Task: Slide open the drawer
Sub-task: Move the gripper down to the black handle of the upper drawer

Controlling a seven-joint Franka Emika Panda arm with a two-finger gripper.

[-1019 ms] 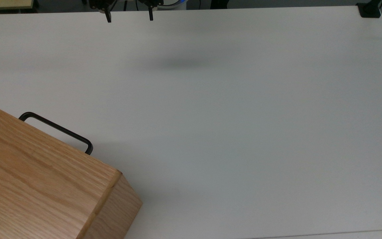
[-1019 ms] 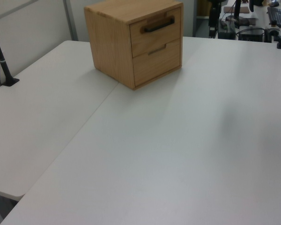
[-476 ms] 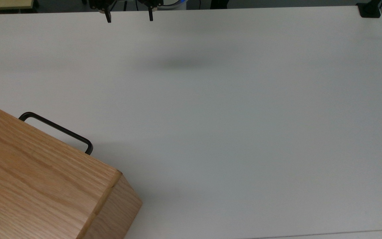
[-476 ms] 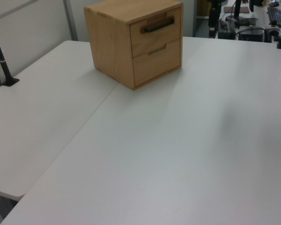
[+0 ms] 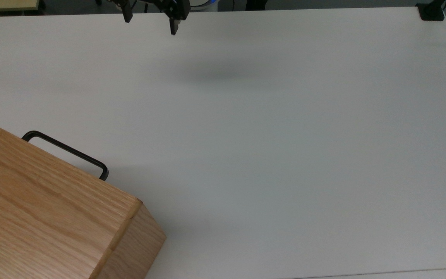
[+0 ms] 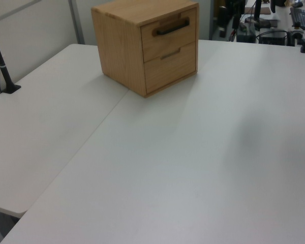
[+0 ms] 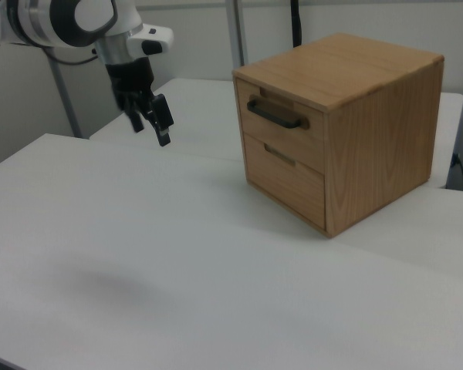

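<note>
A: Status of the drawer (image 7: pixel 278 120)?

B: Fully closed. Its front panel sits flush with the face of the oak cabinet (image 7: pixel 374 131) in the right view and the left view. No rail is exposed. The sliding step is not yet begun.

A: Describe the part.

B: Light oak, flat front, upper of two fronts. A long black bar handle (image 7: pixel 275 114) runs horizontally across it and stands proud of the panel; in the top view the handle (image 5: pixel 66 151) projects past the cabinet's top edge. The lower front (image 7: pixel 285 174) appears to carry only a small recessed pull, though this is hard to confirm.

A: Location?

B: The cabinet stands on the white table (image 5: pixel 269 135), at the top view's lower left corner, with the drawer front facing the open table surface.

A: And the gripper (image 7: pixel 152 116)?

B: It hangs above the table, well apart from the handle, at the right view's upper left. In the top view the gripper (image 5: pixel 150 21) is at the upper edge. The fingers (image 5: pixel 173 27) are spread with nothing between them.

A: Remaining work?

B: By my estimate, all of it: approach, grasp the bar, pull outward along the rails.
</note>
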